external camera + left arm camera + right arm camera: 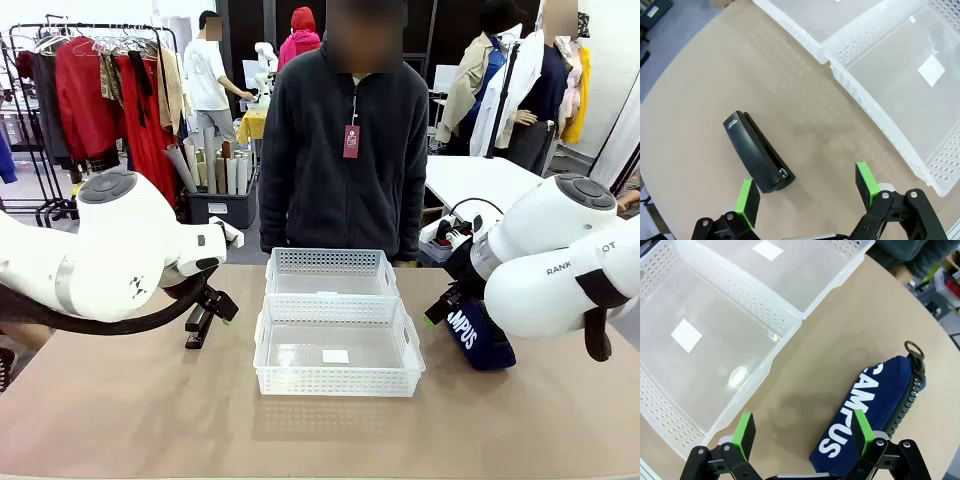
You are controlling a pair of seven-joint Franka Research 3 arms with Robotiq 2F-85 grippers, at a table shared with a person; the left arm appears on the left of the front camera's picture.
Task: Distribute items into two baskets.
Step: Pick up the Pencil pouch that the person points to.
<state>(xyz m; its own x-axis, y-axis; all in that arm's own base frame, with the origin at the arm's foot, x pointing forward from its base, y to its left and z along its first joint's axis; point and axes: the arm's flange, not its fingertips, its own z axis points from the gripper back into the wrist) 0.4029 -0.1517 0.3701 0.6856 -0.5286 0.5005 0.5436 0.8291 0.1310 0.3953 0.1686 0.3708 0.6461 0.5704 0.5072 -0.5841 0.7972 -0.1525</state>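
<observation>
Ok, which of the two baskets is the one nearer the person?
The far basket, directly in front of the person; the other basket sits alongside it on the robot's side.

Tan bench [120, 420]. Mid-bench: far basket [331, 272] and near basket [338, 378], long sides touching. Black stapler [757, 152] lies flat toward left edge. Navy pouch [870, 405] toward right edge. Both lie apart from the baskets.
</observation>
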